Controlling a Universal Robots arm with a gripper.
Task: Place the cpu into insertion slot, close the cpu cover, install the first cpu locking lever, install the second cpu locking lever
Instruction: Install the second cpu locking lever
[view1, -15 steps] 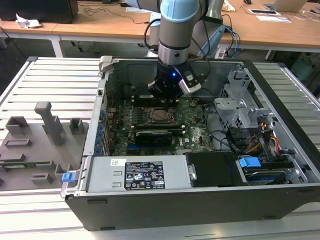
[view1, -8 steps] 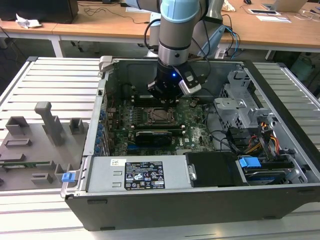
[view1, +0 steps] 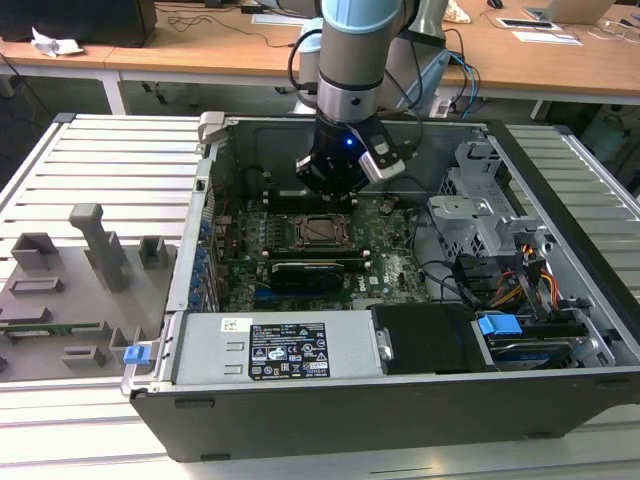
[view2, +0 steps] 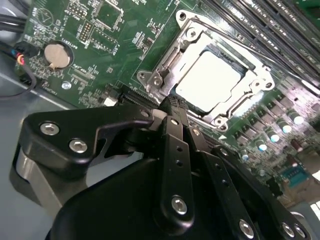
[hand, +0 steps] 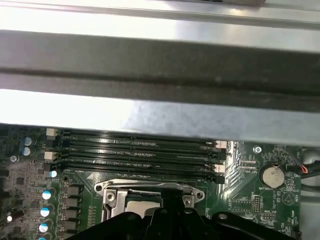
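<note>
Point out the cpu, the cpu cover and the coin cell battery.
cpu (view2: 209, 82), second wrist view: middle of its pale metal top.
cpu cover (view2: 170, 64), second wrist view: side bar of the silvery frame.
coin cell battery (view2: 56, 55), second wrist view: centre of its round face.

The exterior view looks down from high into the open computer case (view1: 400, 390); both wrist views sit close above the cpu cover (view2: 200, 65), sharing it.

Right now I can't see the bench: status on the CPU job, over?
Gripper shut, empty, tips at socket edge. Cpu seated in insertion slot, cpu cover down over it. Nothing in the way.
</note>
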